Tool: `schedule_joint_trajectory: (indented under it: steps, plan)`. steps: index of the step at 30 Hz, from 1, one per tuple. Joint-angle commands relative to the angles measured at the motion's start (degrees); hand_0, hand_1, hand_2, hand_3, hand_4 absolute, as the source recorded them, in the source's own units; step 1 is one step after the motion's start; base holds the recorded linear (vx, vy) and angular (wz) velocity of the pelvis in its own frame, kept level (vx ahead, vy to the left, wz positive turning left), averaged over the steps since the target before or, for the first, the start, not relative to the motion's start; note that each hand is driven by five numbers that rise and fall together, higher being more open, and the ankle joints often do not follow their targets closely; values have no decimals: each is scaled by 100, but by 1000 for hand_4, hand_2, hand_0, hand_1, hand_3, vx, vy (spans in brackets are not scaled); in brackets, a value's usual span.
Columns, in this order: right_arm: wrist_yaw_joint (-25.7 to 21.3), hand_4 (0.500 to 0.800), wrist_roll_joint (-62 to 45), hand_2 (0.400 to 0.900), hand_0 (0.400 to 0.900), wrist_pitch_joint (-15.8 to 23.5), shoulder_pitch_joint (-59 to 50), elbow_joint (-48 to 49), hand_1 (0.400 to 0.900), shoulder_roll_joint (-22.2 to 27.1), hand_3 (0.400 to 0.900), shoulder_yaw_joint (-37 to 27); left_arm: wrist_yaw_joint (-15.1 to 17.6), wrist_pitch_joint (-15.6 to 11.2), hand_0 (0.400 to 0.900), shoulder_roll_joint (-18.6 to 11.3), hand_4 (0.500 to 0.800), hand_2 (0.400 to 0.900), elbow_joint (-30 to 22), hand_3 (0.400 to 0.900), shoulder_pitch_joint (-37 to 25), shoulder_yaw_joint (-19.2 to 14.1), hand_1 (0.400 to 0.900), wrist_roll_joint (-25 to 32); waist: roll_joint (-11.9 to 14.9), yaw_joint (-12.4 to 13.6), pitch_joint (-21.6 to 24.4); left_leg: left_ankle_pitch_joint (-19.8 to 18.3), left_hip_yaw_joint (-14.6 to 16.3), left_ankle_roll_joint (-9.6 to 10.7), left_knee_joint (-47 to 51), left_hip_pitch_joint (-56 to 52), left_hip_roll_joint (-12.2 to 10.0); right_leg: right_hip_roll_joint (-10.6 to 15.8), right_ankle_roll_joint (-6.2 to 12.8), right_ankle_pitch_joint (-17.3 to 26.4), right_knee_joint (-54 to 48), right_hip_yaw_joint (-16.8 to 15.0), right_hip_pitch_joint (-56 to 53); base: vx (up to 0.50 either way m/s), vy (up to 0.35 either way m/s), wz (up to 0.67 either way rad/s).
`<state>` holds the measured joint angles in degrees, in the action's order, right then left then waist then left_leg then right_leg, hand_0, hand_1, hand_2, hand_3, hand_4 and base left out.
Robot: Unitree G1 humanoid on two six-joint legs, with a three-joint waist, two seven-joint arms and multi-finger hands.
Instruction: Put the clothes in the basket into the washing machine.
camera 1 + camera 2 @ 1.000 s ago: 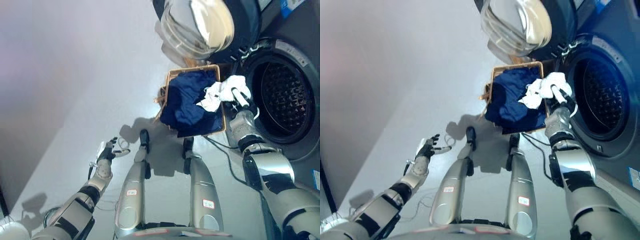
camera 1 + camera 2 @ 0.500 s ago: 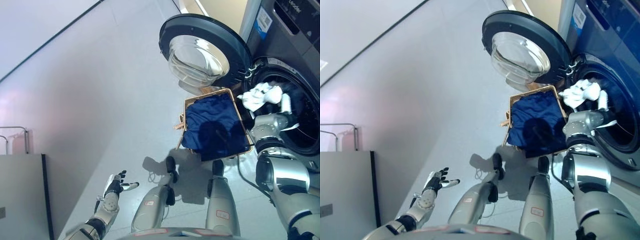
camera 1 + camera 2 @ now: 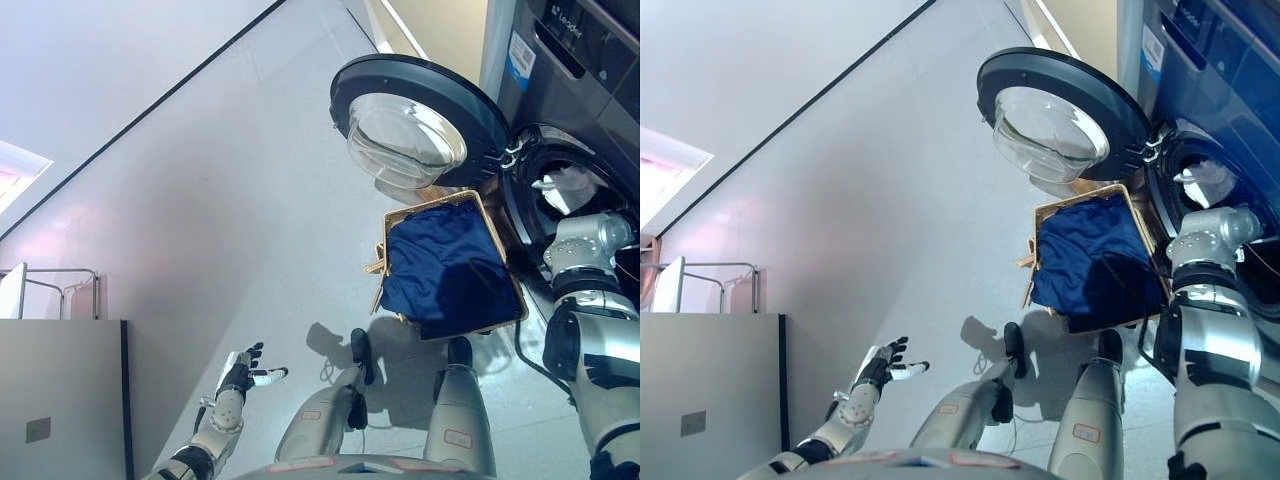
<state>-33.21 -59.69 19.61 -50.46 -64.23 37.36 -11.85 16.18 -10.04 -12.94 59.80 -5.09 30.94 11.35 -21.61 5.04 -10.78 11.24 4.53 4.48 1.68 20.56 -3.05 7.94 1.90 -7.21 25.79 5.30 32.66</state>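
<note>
- A grey cabinet (image 3: 60,400) fills the lower left corner, with a metal rail frame (image 3: 55,285) just behind it against the wall.
- The left hand (image 3: 243,372) hovers low over the bare floor (image 3: 250,200), fingers spread and relaxed, holding nothing, well apart from the basket.
- Open floor runs from the cabinet to the basket, with a dark baseboard line (image 3: 150,105) along the wall's edge.
- The wicker basket (image 3: 497,245) sits on the floor just in front of the washing machine (image 3: 560,60), and dark blue clothes (image 3: 445,270) fill it.
- The round door (image 3: 415,115) stands swung open to the left, above the basket's far edge.
- The right arm reaches into the drum opening (image 3: 540,165); the right hand is hidden inside, so I cannot tell its grip.
- A white garment (image 3: 562,190) shows inside the drum mouth.
- Half a second ago that white garment hung at the drum's rim in the right hand; now it lies deeper inside. The camera has also shifted.
</note>
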Motion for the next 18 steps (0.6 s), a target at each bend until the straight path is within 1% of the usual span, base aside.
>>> schedule_joint_trajectory:
  steps: [1, 4, 6, 9, 10, 11, 13, 15, 16, 17, 18]
  plan:
    - [566, 800, 42, 900, 900, 349, -616, 373, 900, 602, 900, 811, 24, 44, 900, -116, 800, 900, 488, 900, 21, -167, 900, 274, 442, -22, 542, -41, -123, 336, 281, -368, 6, 17, 265, 794, -2524, 236, -1474, 45, -27, -6]
    - [578, 800, -29, 900, 900, 378, -619, 275, 900, 540, 900, 774, -20, 68, 900, -73, 800, 900, 607, 900, 33, -184, 900, 357, 449, -39, 601, -49, -124, 340, 275, -385, 0, 3, 259, 817, -2579, 249, -1519, 42, -21, -3]
    - [644, 800, -63, 900, 900, 331, -646, 125, 900, 490, 900, 771, -138, 78, 900, -26, 800, 900, 682, 900, 54, -168, 900, 430, 463, -49, 648, -69, -125, 342, 273, -412, 2, 8, 267, 842, -2670, 257, -1572, 34, -6, -3]
    - [756, 800, -89, 900, 900, 245, -671, -113, 900, 353, 900, 838, -172, 97, 900, 8, 800, 900, 729, 900, 46, -174, 900, 429, 521, -71, 672, -112, -89, 337, 268, -430, -3, 4, 290, 950, -2833, 231, -1608, 8, -1, -15]
    - [880, 800, -60, 900, 900, 122, -529, -217, 900, 162, 900, 901, -176, 132, 900, 49, 800, 900, 820, 900, 36, -209, 900, 394, 585, -107, 656, -153, -75, 328, 257, -445, -11, 2, 306, 1008, -2906, 203, -1614, -6, -5, -19]
    - [890, 800, -63, 900, 900, 123, -521, -218, 900, 151, 900, 898, -177, 127, 900, 44, 800, 900, 827, 900, 40, -215, 900, 392, 596, -107, 655, -158, -65, 327, 251, -449, -9, 3, 308, 1021, -2926, 194, -1624, -5, -6, -22]
    - [1079, 800, -1, 900, 900, -50, -224, -337, 900, -94, 900, 982, -214, 187, 900, 82, 800, 900, 977, 900, 19, -270, 900, 279, 704, -161, 642, -221, -23, 317, 216, -473, -17, 0, 329, 1091, -3002, 137, -1650, 2, -14, -17]
    - [1203, 800, 102, 900, 900, -182, 218, -386, 900, -418, 900, 1000, -295, 272, 900, 137, 800, 900, 1129, 900, 25, -363, 900, 216, 834, -218, 647, -297, 28, 292, 166, -532, -42, -17, 336, 1113, -3013, 95, -1718, 36, -21, -22]
    - [1330, 800, 247, 900, 900, -341, 670, -486, 900, -682, 900, 990, -350, 362, 900, 193, 800, 900, 1272, 900, 62, -446, 900, 100, 946, -267, 664, -378, 49, 260, 138, -617, -62, -28, 347, 1124, -3020, 70, -1807, 61, -12, -25]
    - [1427, 800, 318, 900, 900, -435, 938, -495, 900, -822, 900, 996, -386, 397, 900, 213, 800, 900, 1334, 900, 99, -501, 900, 31, 1002, -301, 663, -431, 73, 243, 116, -672, -65, -32, 351, 1124, -3023, 58, -1856, 46, -5, -18]
    - [1426, 800, 322, 900, 900, -436, 966, -478, 900, -836, 900, 989, -387, 395, 900, 205, 800, 900, 1335, 900, 115, -499, 900, 27, 1013, -301, 662, -439, 78, 242, 112, -689, -64, -31, 352, 1122, -3027, 53, -1874, 22, 11, -15]
